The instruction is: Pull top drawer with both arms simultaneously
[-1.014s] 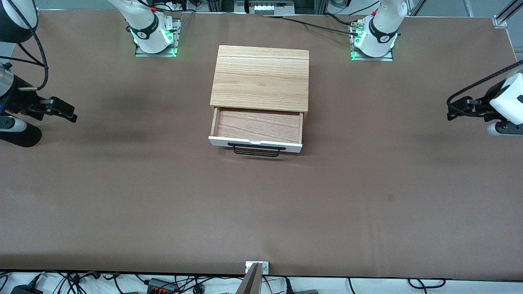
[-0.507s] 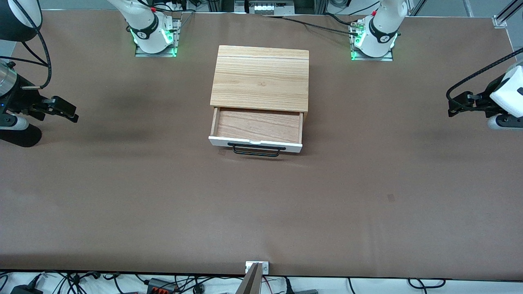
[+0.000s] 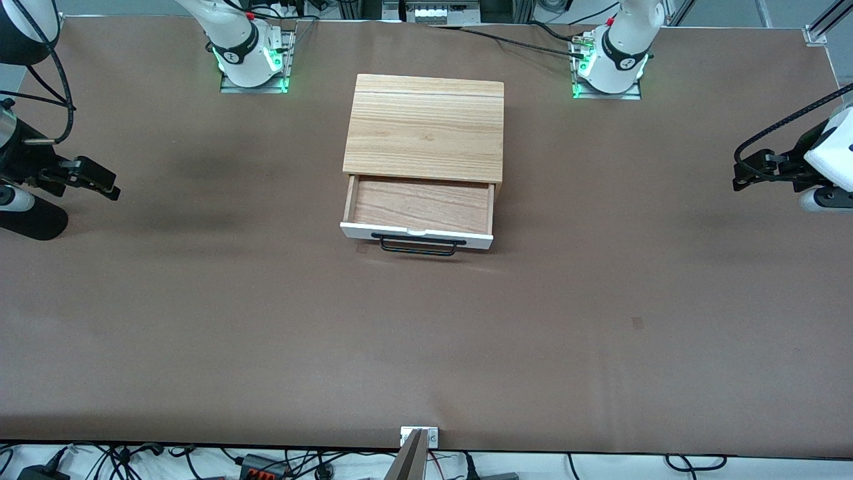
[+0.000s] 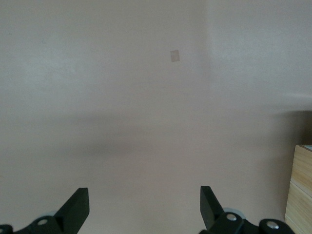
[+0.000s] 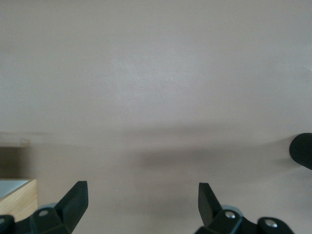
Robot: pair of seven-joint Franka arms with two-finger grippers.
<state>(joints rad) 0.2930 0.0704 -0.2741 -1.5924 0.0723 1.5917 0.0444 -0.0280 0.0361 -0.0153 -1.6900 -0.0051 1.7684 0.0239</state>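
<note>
The top drawer [image 3: 418, 203] stands pulled out of the light-oak cabinet [image 3: 424, 127], toward the front camera. Its reddish-brown inside shows and is empty. Its white front panel [image 3: 416, 235] carries the black bar handle [image 3: 418, 247]. My left gripper [image 3: 740, 175] hangs open and empty over the table near the left arm's end, well away from the drawer; its wrist view shows the open gripper [image 4: 145, 207] over bare table. My right gripper [image 3: 110, 187] hangs open and empty near the right arm's end, and its wrist view [image 5: 143, 204] shows the same.
The brown table [image 3: 426, 347] spreads wide around the cabinet. A small dark mark [image 3: 638, 323] lies on it toward the left arm's end, also seen in the left wrist view [image 4: 174, 56]. A light wood corner [image 4: 302, 195] shows at the left wrist view's edge.
Both grippers have hardly moved. The drawer has not moved.
</note>
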